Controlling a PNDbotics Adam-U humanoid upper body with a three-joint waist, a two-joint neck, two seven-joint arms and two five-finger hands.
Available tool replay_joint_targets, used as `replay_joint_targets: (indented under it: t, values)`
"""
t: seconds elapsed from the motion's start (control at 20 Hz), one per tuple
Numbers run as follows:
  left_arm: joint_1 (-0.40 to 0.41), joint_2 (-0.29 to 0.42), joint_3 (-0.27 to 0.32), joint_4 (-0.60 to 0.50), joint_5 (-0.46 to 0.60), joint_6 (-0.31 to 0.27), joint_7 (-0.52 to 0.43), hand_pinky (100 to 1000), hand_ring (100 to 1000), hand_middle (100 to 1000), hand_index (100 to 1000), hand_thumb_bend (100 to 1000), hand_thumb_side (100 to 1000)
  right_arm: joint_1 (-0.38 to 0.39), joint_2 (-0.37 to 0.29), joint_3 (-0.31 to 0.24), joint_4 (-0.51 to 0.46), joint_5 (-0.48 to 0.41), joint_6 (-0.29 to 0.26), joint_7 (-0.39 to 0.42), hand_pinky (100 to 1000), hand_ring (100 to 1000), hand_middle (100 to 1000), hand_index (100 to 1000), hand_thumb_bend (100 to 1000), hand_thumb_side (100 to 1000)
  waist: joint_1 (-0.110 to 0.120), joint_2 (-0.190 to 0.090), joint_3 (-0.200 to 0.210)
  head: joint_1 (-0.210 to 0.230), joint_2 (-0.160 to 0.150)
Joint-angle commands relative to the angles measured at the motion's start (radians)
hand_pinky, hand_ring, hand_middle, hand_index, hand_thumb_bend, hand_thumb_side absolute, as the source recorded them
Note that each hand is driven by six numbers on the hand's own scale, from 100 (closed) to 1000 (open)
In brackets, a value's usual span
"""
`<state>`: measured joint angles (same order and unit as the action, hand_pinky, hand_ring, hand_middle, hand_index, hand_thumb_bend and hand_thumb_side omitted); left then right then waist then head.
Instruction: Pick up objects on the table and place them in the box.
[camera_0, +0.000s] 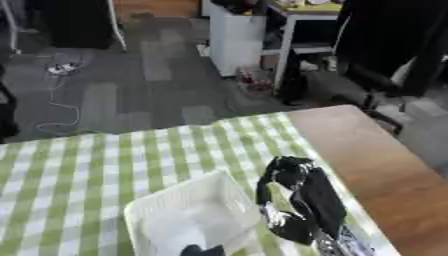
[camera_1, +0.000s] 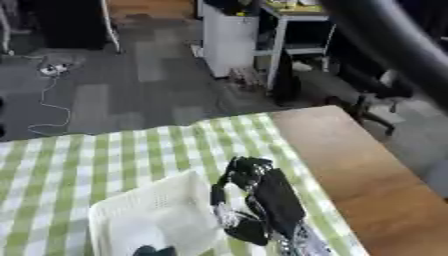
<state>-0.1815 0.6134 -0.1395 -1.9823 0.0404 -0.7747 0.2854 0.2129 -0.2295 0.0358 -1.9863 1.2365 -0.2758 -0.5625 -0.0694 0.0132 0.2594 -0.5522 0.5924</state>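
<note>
A white plastic box (camera_0: 166, 210) with ribbed walls stands on the green-and-white checked cloth (camera_0: 105, 155) near the front of the table. Something dark (camera_0: 201, 250) lies inside it at its near edge, and its shape is too unclear to name. My right hand (camera_0: 302, 200), black with silver parts, comes up from the lower right and hangs at the box's right rim. Whether it holds anything cannot be made out. My left hand shows in neither view.
Bare brown tabletop (camera_0: 385, 165) runs along the right of the cloth to the table's right edge. Beyond the far edge is grey floor with a white cabinet (camera_0: 234, 35), a desk, a dark chair (camera_0: 385, 55) and a cable (camera_0: 57, 100).
</note>
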Motion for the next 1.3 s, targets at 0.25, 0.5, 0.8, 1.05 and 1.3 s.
replay_joint_targets:
  t: [0.25,0.5,0.8,1.05,1.3]
  values:
    - [-0.035,-0.002,-0.021,-0.018,0.226,-0.018,-0.138,100,141,353,456,100,887,0.002,-0.010,0.022,-0.014,0.033,0.013,-0.006,259,412,436,489,100,999,0.010,-0.008,-0.003,0.025,0.006]
    - [-0.067,0.004,-0.016,-0.018,0.380,0.015,-0.233,100,142,352,455,100,886,0.003,-0.012,0.017,-0.014,0.030,0.013,-0.011,259,412,436,489,100,999,0.010,-0.012,-0.007,0.023,0.021]
    - [-0.114,0.008,0.001,-0.018,0.538,0.066,-0.314,100,148,355,458,100,886,0.009,-0.004,0.020,-0.014,0.031,0.014,-0.008,258,411,436,489,100,1000,0.004,-0.010,-0.005,0.058,0.031]
    - [-0.088,0.017,-0.005,-0.018,0.642,0.103,-0.413,100,142,366,462,100,897,0.007,-0.006,0.026,-0.014,0.033,0.014,0.002,260,413,438,490,100,1000,0.004,-0.010,-0.002,0.129,0.050]
    - [-0.079,0.019,0.001,-0.018,0.743,0.133,-0.465,100,151,374,463,111,915,0.008,-0.006,0.029,-0.014,0.032,0.013,0.009,261,414,439,491,100,1000,0.004,-0.012,-0.001,0.206,0.094]
